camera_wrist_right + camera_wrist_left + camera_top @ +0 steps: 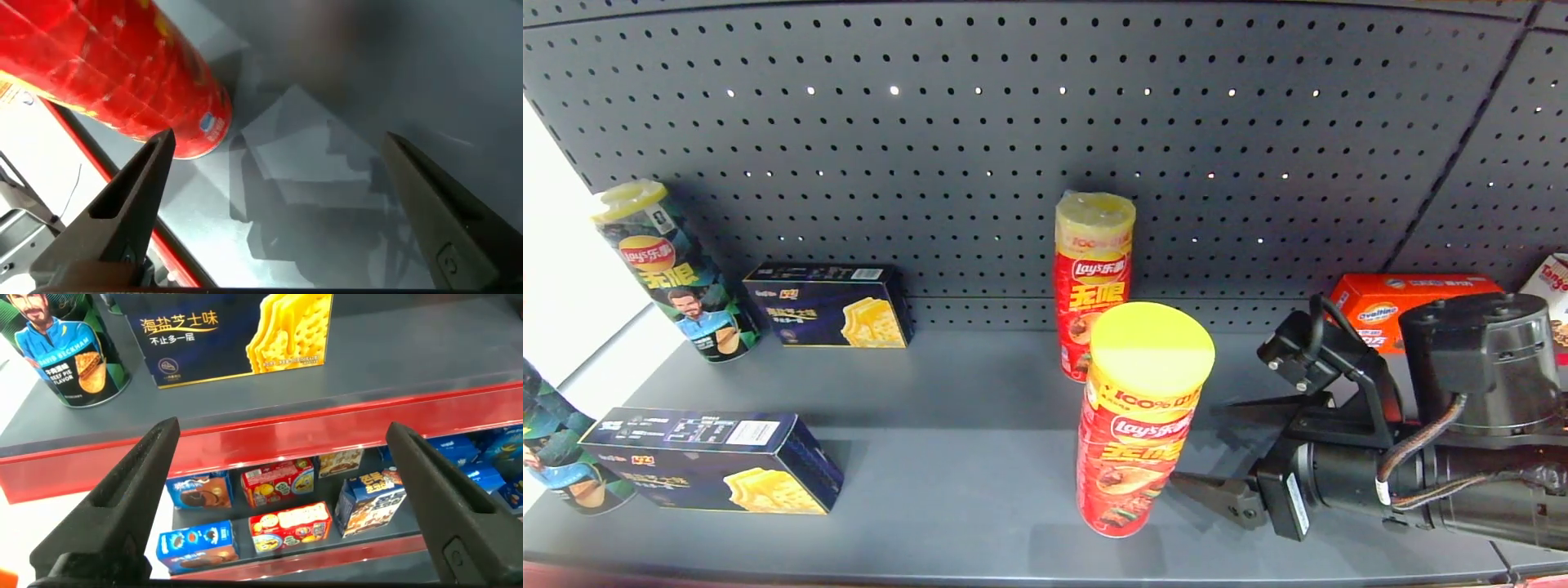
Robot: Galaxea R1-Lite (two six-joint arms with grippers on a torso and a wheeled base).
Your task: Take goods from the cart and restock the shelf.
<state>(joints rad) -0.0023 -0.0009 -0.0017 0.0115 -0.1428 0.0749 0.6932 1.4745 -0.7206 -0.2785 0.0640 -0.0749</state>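
You face a dark grey pegboard back panel (1013,122), light glinting through some of its holes. The grey shelf (964,465) has a red front lip (343,425). White daylight (564,278) glares at the left.

A dark perforated back panel (1045,122) is seen behind everything. Against it, at the left, a dark can (674,273) with a yellow lid is stood on end, and a dark blue cracker box (829,305) is laid just beside it. Nearer the front edge, a second blue cracker box (715,461) is laid next to another dark can (564,457). An orange box (1388,302) is set at the back right. Small snack packs (278,506) are ranged in rows on a lower tier.
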